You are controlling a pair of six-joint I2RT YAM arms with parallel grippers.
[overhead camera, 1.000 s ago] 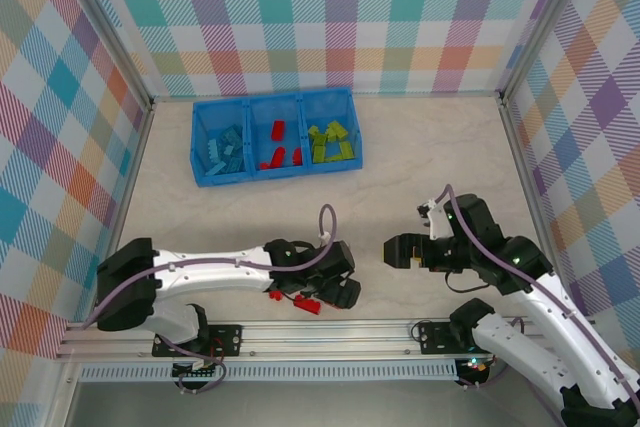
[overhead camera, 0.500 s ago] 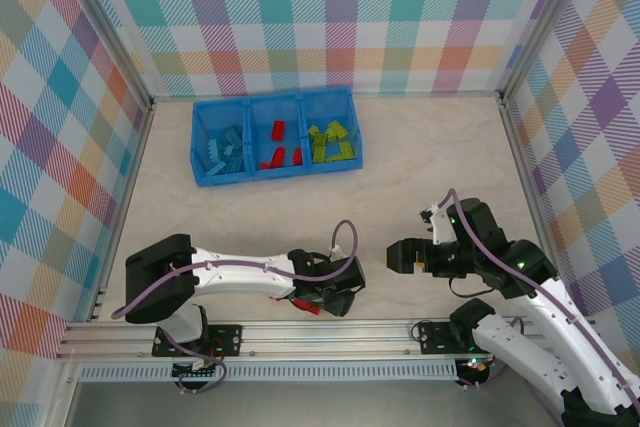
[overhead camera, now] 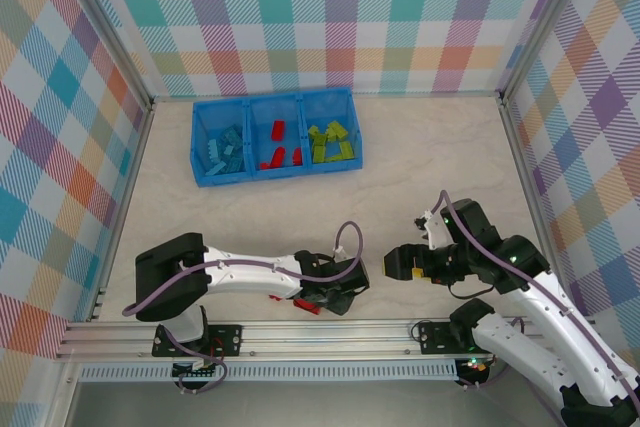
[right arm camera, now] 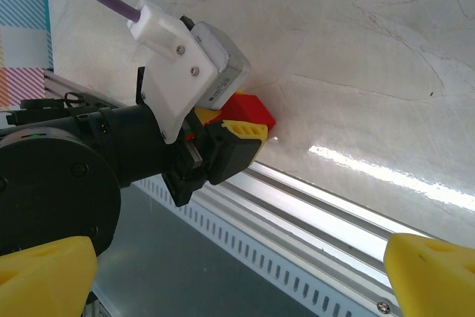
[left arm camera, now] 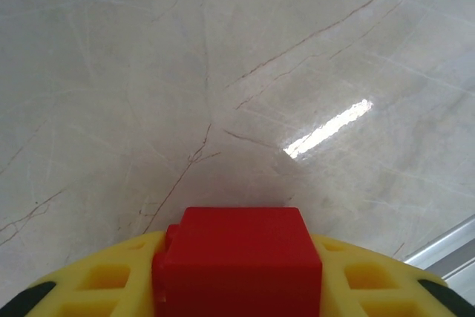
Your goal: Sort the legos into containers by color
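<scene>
Red lego (left arm camera: 237, 272) gripped in left hand (overhead camera: 331, 297) at counter (left arm camera: 223, 72) edge; I'd lift clear before crossing to the middle container (overhead camera: 275, 98)

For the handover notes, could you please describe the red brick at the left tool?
Follow the metal rail at the near edge to the left tool. The red brick sits between its yellow fingers; other bricks lie loose or in the blue bin.

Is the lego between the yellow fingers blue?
No, the lego between the yellow fingers is plainly red.
</scene>
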